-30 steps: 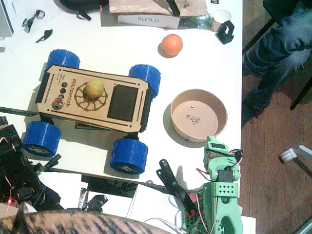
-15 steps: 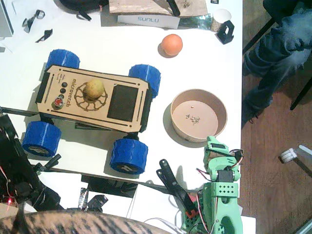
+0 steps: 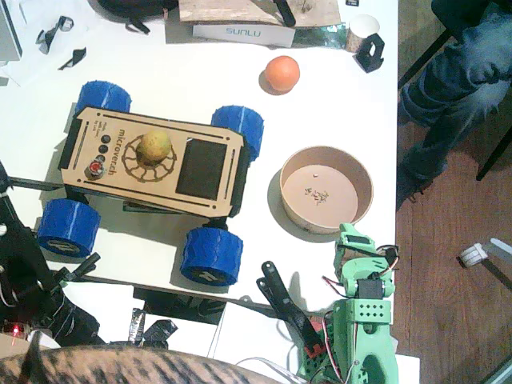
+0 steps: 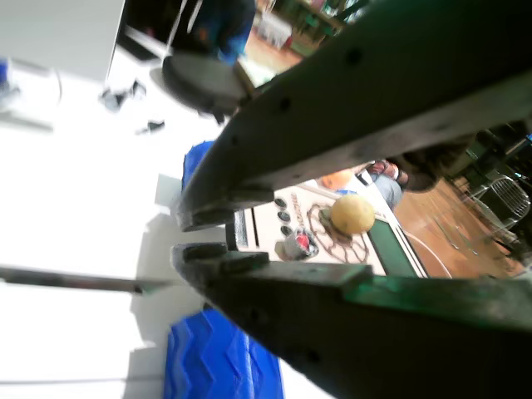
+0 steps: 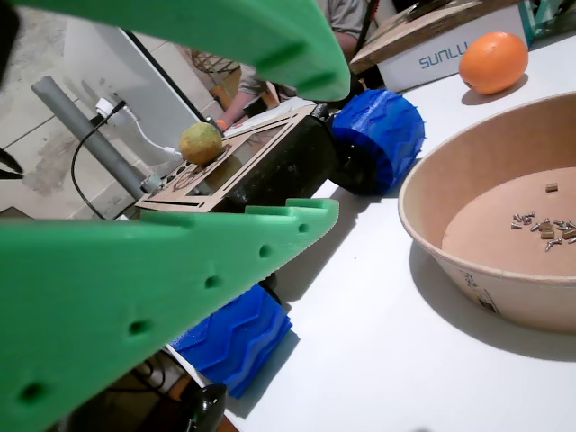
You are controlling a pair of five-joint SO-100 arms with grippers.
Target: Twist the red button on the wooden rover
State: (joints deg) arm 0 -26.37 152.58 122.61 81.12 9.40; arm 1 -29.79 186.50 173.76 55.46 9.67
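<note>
The wooden rover (image 3: 156,160) stands at the table's left on blue wheels, with a yellowish ball (image 3: 154,147) in its gear cutout. The red button (image 3: 95,168) sits at the left end of its deck, below small black buttons. My black left arm (image 3: 20,248) runs along the picture's left edge, left of the rover. In a wrist view the left gripper (image 4: 184,237) is open by a narrow gap, holds nothing and points at the red button (image 4: 301,243), a short way off. My green right gripper (image 3: 352,238) rests below the bowl; it (image 5: 331,148) stands open and empty.
A round tan bowl (image 3: 362,170) with small screws inside stands right of the rover. An orange ball (image 3: 282,73) lies at the back. Boxes and clutter line the far edge. A person's legs (image 3: 456,72) show at the right, beyond the table's edge.
My left arm has stretched upward along the left edge, closer to the rover's left end. The rover, the bowl and the right arm have not moved.
</note>
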